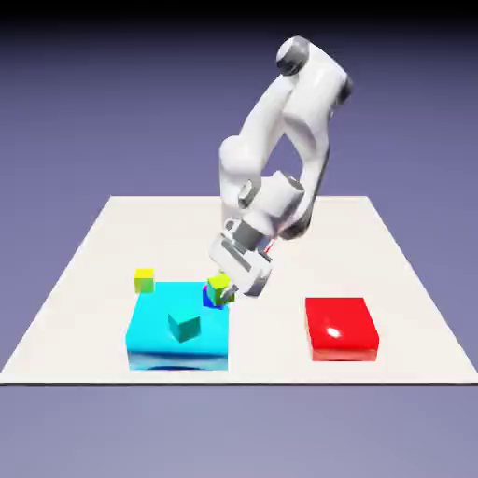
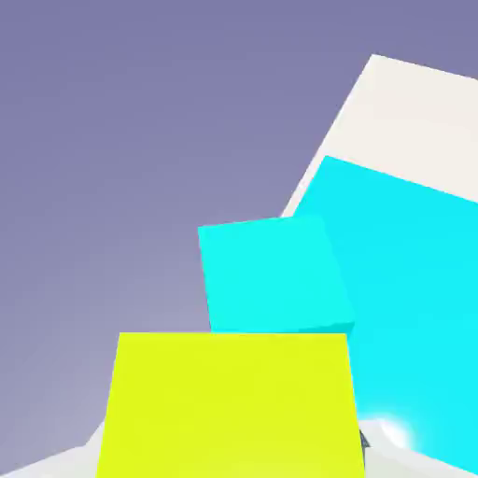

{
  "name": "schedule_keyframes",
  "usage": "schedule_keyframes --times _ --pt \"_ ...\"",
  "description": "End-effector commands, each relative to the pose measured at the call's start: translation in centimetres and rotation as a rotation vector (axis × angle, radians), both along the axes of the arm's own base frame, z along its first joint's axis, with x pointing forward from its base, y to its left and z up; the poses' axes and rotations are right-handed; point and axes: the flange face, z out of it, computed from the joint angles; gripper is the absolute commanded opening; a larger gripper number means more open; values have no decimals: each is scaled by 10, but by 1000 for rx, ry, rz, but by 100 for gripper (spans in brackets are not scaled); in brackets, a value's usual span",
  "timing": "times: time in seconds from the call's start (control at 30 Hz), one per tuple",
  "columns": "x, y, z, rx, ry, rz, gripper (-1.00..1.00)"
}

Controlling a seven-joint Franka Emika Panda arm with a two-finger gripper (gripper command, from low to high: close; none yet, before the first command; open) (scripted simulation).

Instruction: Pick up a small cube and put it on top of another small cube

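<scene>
The gripper point(image 1: 227, 291) pinches the lime-yellow cube point(image 1: 219, 283), which fills the bottom of the hand view point(image 2: 229, 406) and hides the finger tips there. In the exterior view this cube sits at the far right corner of the flat cyan block point(image 1: 154, 327), directly over the purple cube point(image 1: 211, 297), of which only a sliver of blue and magenta peeks out beneath it. Whether the two already touch cannot be told from either picture. The teal cube point(image 1: 184, 326) rests on the cyan block, nearer the middle and well apart from the stack, and the second lime-yellow cube point(image 1: 144, 279) stands on the table point(image 1: 392, 280) just beyond the cyan block's far left corner. The red block point(image 1: 341, 328) lies off to the cyan block's right and plays no part. The step in hand looks like the placing itself. To do it well, the held cube should probably be squared over the purple one, edges aligned and faces level, since the wrist comes in at a slant. It is best lowered gently until it seats, then freed by parting the fingers without sideways drag. A straight upward retreat would then avoid nudging the small stack.
</scene>
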Motion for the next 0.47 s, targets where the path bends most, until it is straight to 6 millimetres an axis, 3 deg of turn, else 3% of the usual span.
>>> schedule_keyframes --times 0.0,0.33,0.37,0.43 --pt "0 0 0 0 1 -1 -100" --pt "11 -28 -60 0 1 -1 -100" --pt "11 -28 -60 0 1 -1 100" --pt "11 -25 -53 -3 1 0 100"
